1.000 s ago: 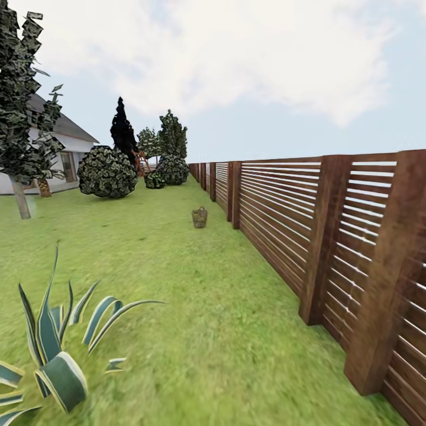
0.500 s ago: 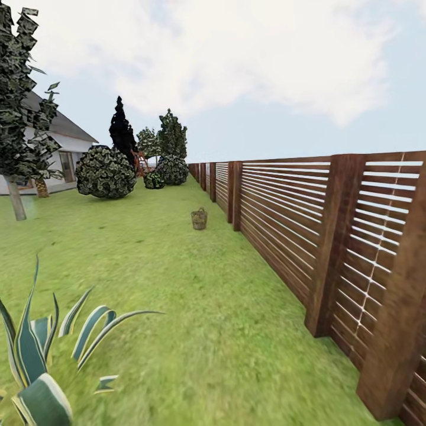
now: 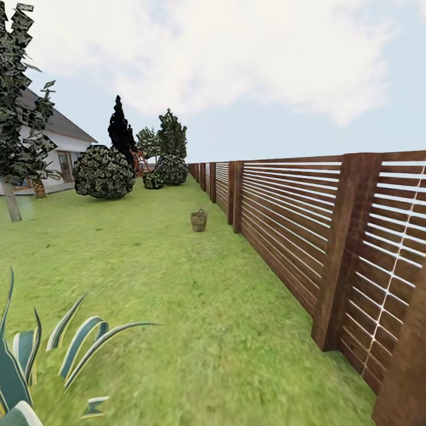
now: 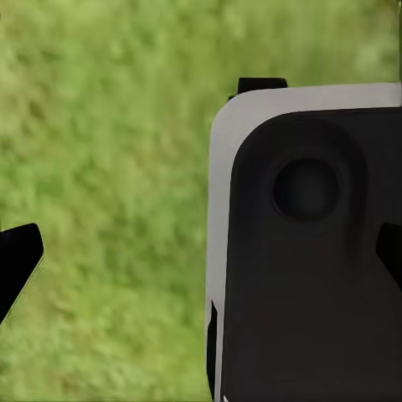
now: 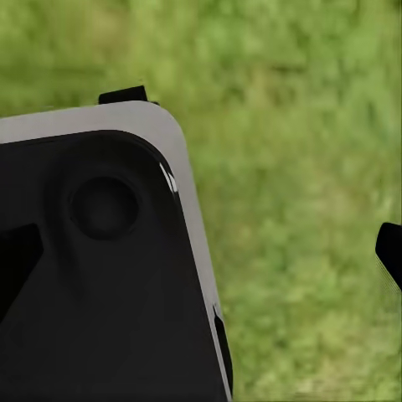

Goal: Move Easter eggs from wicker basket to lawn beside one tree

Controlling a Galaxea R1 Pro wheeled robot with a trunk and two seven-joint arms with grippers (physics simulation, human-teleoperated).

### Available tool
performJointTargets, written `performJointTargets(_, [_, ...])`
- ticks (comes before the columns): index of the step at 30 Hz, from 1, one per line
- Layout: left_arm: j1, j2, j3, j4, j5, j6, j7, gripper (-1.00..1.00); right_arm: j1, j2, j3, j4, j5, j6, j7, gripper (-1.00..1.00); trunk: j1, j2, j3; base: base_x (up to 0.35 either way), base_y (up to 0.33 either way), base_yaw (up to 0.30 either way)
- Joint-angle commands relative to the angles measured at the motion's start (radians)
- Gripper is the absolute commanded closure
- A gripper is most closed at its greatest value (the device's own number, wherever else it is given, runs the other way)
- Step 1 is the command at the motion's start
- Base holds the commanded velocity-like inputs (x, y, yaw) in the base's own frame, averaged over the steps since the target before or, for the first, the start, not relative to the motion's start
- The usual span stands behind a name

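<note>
The wicker basket (image 3: 199, 220) stands small and far off on the lawn (image 3: 177, 296), close to the brown slatted fence (image 3: 284, 219). At this distance the Easter eggs are hidden inside it. A tree (image 3: 10, 204) with a thin pale trunk and dark, flecked leaf clumps rises at the far left. In the left wrist view my left gripper (image 4: 201, 255) is open, its black fingertips (image 4: 17, 261) wide apart above grass. My right gripper (image 5: 201, 255) in the right wrist view is open too, one fingertip (image 5: 390, 251) over grass.
The fence runs along the whole right side, with a thick post (image 3: 340, 254) close by. A spiky striped agave (image 3: 35, 367) sits at the lower left. Round bushes (image 3: 103, 173), a near-black tree (image 3: 120, 127) and a white house (image 3: 59, 154) lie farther back. My white-and-black body (image 4: 310, 251) is below both wrists.
The head view has advanced along the fence: the agave slid down and left, the near posts shifted right and grew. The basket keeps its place.
</note>
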Motion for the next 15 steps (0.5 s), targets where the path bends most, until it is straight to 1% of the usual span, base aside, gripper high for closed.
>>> performJointTargets(1, [0.001,0.0,0.001,-0.002,0.001,0.0,0.001,-1.0,-0.002,0.0,0.002,0.004,-0.008,-0.007,0.0,-1.0,0.001,-0.001,-0.001,0.32,0.0,0.0])
performJointTargets(15, [0.001,0.0,0.001,-0.002,0.002,0.001,0.001,-1.0,-0.002,0.0,0.002,0.004,-0.008,-0.007,0.0,-1.0,0.001,-0.001,-0.001,0.32,0.0,0.0])
